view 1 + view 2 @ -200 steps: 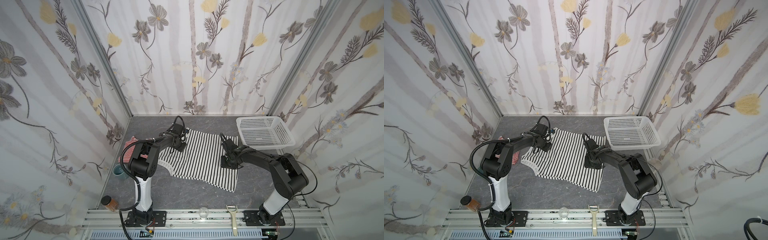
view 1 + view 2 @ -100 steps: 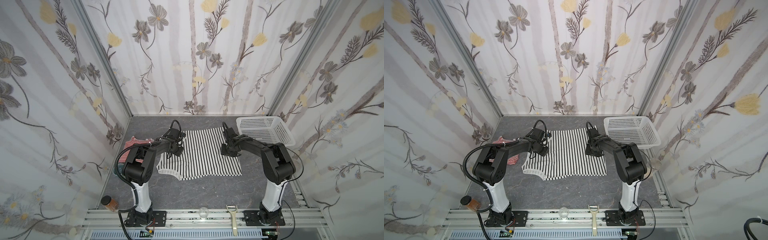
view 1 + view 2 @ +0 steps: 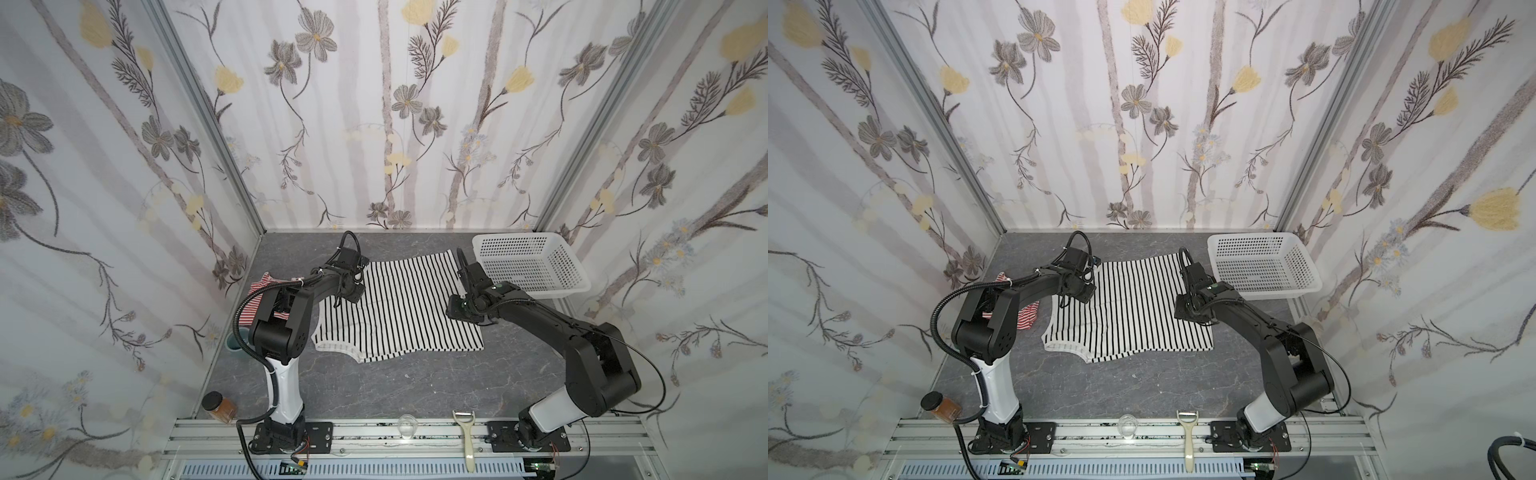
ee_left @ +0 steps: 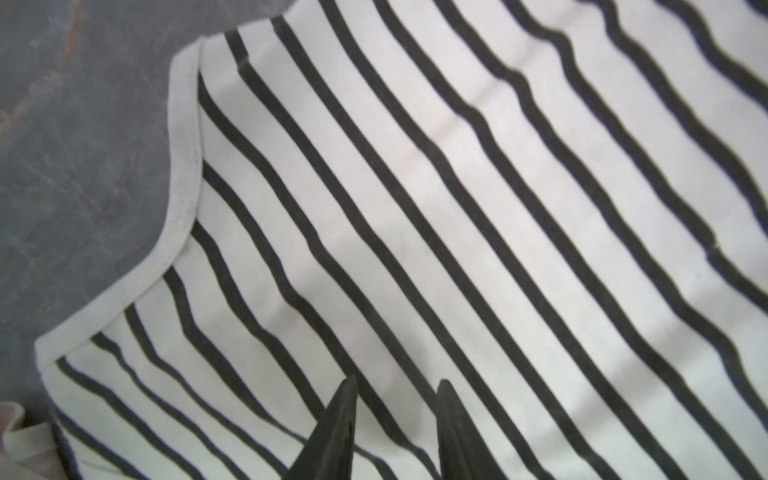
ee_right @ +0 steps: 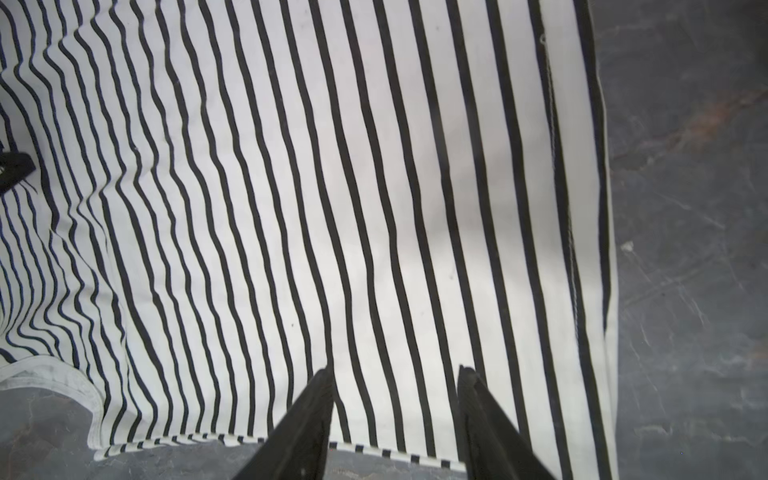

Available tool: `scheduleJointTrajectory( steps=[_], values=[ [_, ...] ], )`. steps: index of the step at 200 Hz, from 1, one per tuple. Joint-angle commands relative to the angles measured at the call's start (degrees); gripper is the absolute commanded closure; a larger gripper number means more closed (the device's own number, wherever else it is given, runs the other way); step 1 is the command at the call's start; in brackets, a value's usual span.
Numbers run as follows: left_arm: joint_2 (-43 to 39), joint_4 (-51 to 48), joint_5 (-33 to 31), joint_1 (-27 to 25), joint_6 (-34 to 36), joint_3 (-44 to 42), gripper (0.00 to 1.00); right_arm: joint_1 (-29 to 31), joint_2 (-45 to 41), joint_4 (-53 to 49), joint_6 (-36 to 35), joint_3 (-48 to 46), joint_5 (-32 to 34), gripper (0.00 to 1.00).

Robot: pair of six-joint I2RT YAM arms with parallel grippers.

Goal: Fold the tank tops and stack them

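Note:
The white tank top with thin black stripes (image 3: 399, 307) (image 3: 1133, 311) lies spread flat in the middle of the grey table. My left gripper (image 3: 351, 296) (image 3: 1079, 296) hovers over its far left part by the trimmed armhole. In the left wrist view this gripper (image 4: 395, 384) is open, with only cloth (image 4: 457, 208) under it. My right gripper (image 3: 459, 309) (image 3: 1183, 311) is over the right part near the hem. It (image 5: 397, 370) is open above the cloth (image 5: 332, 187) close to an edge. The red-and-white striped tank top (image 3: 254, 301) (image 3: 1029, 319) lies crumpled at the left, half hidden behind the left arm.
A white perforated basket (image 3: 536, 291) (image 3: 1266, 286) stands at the back right, close to the right arm. A teal cup (image 3: 232, 345) sits by the left wall. On the front edge are a brown jar (image 3: 218, 407), a small glass (image 3: 406, 428) and a peeler (image 3: 467, 440).
The black-striped top went from lying aslant to lying square, shifted toward the back. Both grippers moved with it, and the right arm's elbow swung out to the right.

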Motion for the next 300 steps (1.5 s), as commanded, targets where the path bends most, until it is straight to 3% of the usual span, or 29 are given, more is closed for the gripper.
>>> scheduleJointTrajectory(
  steps=[1, 49, 149, 214, 300],
  values=[
    [1.85, -0.1, 0.02, 0.06, 1.0, 2.88, 0.65, 0.14, -5.34, 1.19, 2.97, -4.91, 1.0, 0.48],
    [6.43, -0.31, -0.94, 0.15, 3.0, 6.27, 0.65, 0.16, -15.25, 2.07, 6.57, -16.24, 0.87, 0.47],
    [12.64, -0.53, -2.87, 0.16, 4.78, 13.85, 0.65, 0.04, -25.82, 2.44, 11.71, -24.38, -0.44, 0.45],
    [-2.78, -0.51, 5.07, -0.6, 0.03, 9.71, 0.51, -1.18, -25.66, 10.3, 14.46, -31.17, -4.45, 0.44],
    [-18.03, -0.21, 8.85, -2.68, 1.11, -6.35, 0.51, -9.22, -21.21, 15.85, 14.56, -31.97, -7.05, 0.54]
  ],
)
